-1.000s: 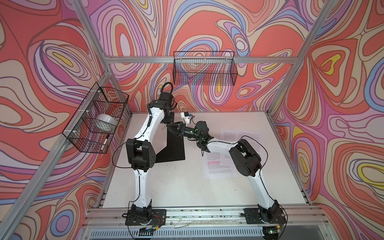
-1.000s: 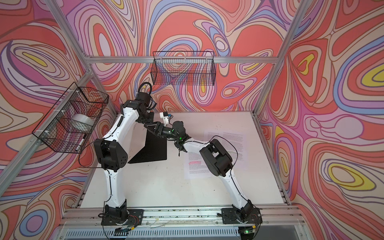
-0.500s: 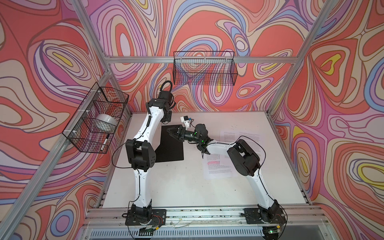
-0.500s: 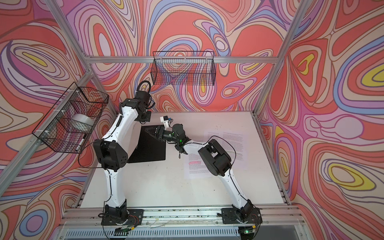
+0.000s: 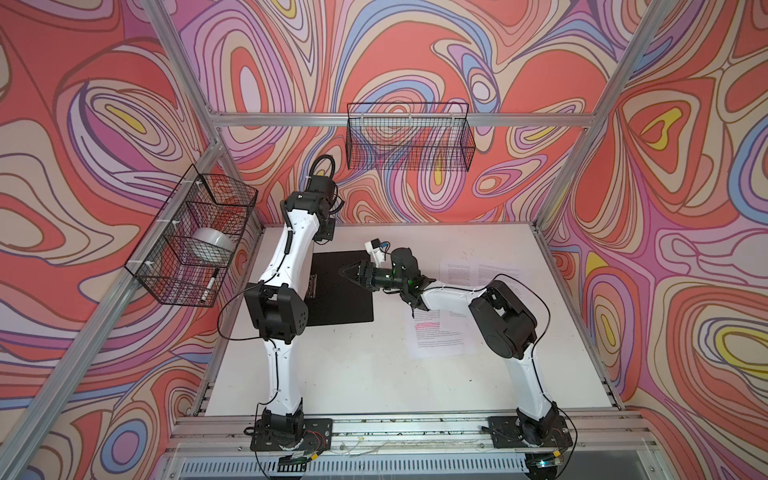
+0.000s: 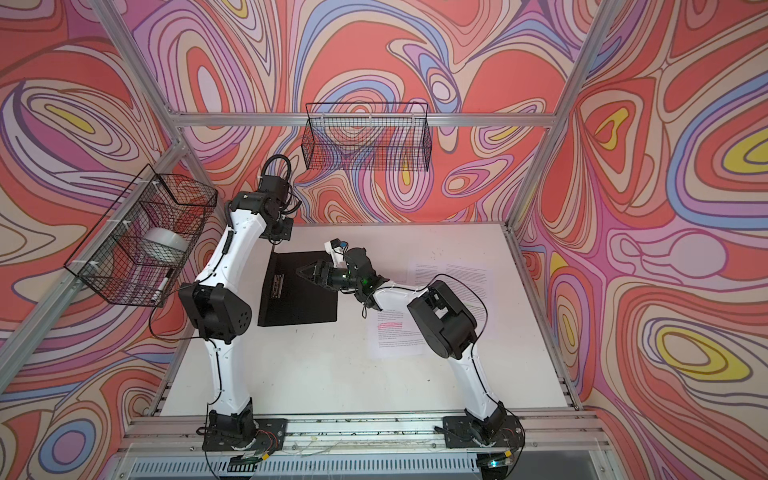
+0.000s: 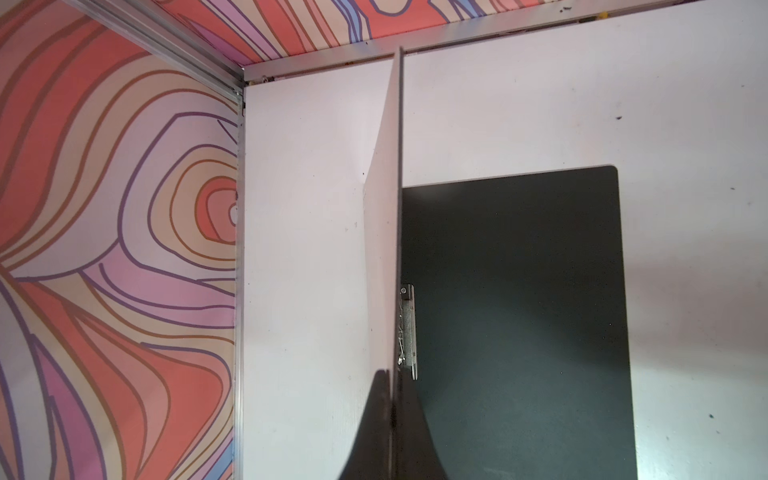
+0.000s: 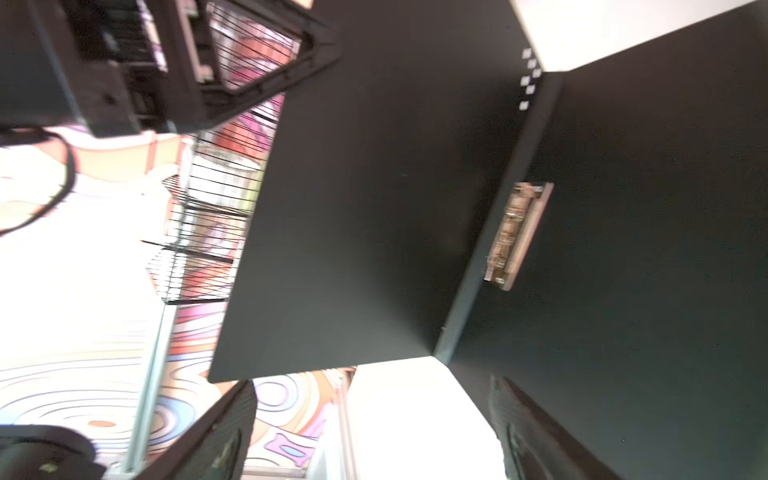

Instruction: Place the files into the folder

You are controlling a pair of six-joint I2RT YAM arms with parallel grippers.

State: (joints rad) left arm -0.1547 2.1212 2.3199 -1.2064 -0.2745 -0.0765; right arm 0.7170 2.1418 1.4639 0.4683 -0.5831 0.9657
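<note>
Both top views: folder lies open on the desk, left side, black inside up, no sheets in it. Files lie loose on the desk to its right, apart from it. Right jaws spread, empty, hovering over the black panel. Left-wall basket holds a white bowl and a marker; back basket looks empty. Left wrist: left jaws pinch the cover, held upright on edge; clip bare. Right wrist: blurred, black panels and clip. Step, as judged: folder held open for loading. Next: right arm crosses to the files, lifts a sheet edge off the flat desk, slides it in.
</note>
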